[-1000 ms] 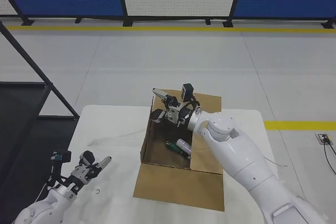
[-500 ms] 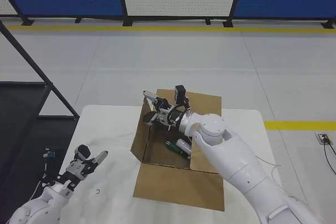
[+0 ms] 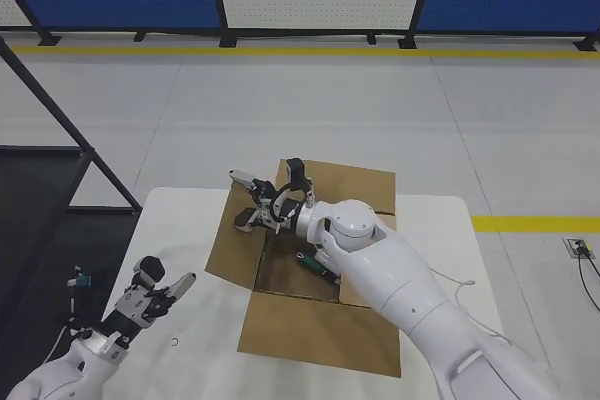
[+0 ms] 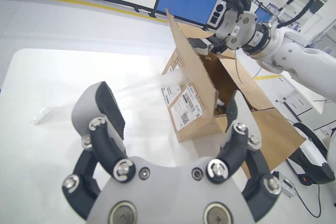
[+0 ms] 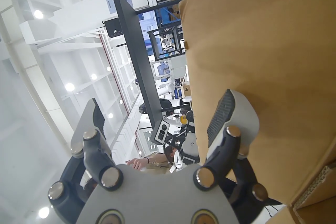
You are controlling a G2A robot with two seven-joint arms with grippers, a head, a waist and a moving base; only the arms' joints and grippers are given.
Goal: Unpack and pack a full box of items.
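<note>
The right gripper (image 3: 248, 200) swings the side flap (image 3: 235, 248) of the brown cardboard box (image 3: 315, 335) outward.
The box stands at the centre of the white table (image 3: 180, 215). Its flap, upright a second ago, now leans toward 9 o'clock, and the wide-spread jaws have travelled with it. The left gripper (image 3: 170, 278), jaws likewise wide and empty, hovers at 8 o'clock.

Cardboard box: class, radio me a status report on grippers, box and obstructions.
Right gripper open at side flap of box. Left gripper open, empty, over table beside box. Box open, items inside. Nothing seen in the way.
</note>
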